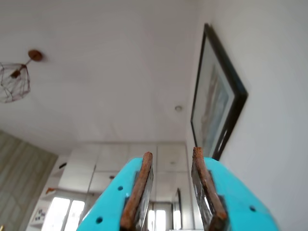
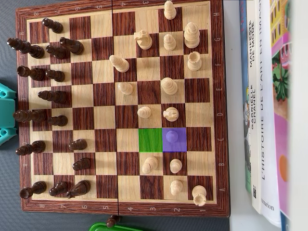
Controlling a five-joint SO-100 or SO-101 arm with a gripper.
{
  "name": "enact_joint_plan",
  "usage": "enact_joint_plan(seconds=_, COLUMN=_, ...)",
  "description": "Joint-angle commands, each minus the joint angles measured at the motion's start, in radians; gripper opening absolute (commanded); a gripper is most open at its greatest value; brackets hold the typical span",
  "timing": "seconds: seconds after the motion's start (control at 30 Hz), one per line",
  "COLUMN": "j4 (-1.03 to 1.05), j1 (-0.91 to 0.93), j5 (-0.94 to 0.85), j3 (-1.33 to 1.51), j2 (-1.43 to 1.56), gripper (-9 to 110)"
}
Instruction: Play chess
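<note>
In the wrist view my gripper [image 1: 172, 152] points up at the ceiling. Its teal jaws with rust-brown pads [image 1: 139, 185] stand open with nothing between them. The overhead view shows the wooden chessboard [image 2: 67, 6]. Dark pieces [image 2: 53, 96] crowd its left columns and light pieces [image 2: 169, 85] are spread over its right half. One square is tinted green [image 2: 150, 139] and is empty. The square to its right is tinted purple and holds a pawn [image 2: 171, 136]. Teal parts of the arm [image 2: 6, 110] show at the left edge, off the board.
Books [image 2: 262, 106] lie along the board's right side. A dark piece [image 2: 112, 221] sits off the board at the bottom edge by a green object [image 2: 108, 227]. The wrist view shows a framed picture [image 1: 216, 96] on the wall and a ceiling lamp [image 1: 14, 82].
</note>
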Motion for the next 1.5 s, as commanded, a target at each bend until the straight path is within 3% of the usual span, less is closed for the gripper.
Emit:
enact_joint_plan(seconds=0.0, j4=0.135, j1=0.011, j5=-0.008, j3=-0.1, j2=-0.04, gripper=13)
enact_joint_plan(seconds=0.93, j4=1.255, j1=0.129, j5=-0.005, j3=-0.302, j2=-0.201, gripper=13)
enact_joint_plan(seconds=1.23, j4=1.563, j1=0.13, j5=-0.005, j3=-0.308, j2=-0.207, gripper=13)
enact_joint_plan(seconds=1.47, j4=1.755, j1=0.12, j5=-0.006, j3=-0.411, j2=-0.376, gripper=13)
